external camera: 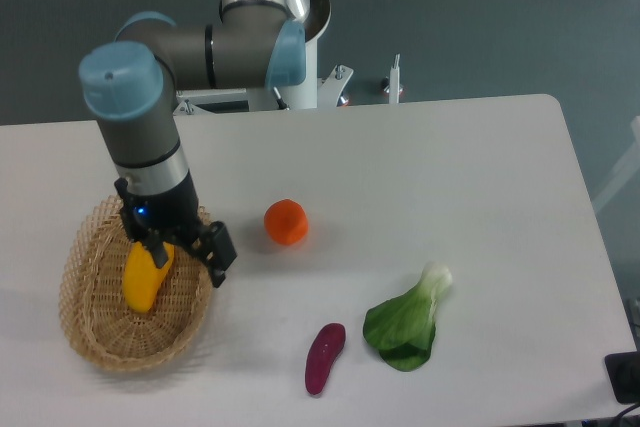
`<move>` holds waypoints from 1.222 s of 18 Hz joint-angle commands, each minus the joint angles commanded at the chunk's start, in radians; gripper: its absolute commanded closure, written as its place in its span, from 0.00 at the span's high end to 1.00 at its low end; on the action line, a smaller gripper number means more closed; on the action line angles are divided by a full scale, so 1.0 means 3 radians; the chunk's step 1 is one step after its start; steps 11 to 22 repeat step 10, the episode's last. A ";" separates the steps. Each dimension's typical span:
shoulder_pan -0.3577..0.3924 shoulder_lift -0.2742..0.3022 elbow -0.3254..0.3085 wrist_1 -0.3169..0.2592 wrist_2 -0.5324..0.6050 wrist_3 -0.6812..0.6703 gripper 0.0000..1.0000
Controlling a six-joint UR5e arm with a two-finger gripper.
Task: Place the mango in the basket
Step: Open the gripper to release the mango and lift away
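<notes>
On the white table [420,177], at lower left of frame, smooth yellow oblong mango [143,279] lying inside the tan wicker basket [95,342], placement apparently done; black two-finger gripper [185,252] above the rim, spread open, empty.

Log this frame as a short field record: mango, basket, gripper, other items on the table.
mango: lying inside the basket, yellow
basket: wicker, at the table's left end
gripper: open, above the basket's right rim, not holding the mango
orange: on the table, right of the basket
purple vegetable: near the front edge
bok choy: right of the purple vegetable
task state: mango appears placed
</notes>
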 joint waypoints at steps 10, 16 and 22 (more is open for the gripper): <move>0.0322 0.0302 -0.0020 -0.0378 0.0015 0.0462 1.00; 0.0322 0.0302 -0.0020 -0.0378 0.0015 0.0462 1.00; 0.0322 0.0302 -0.0020 -0.0378 0.0015 0.0462 1.00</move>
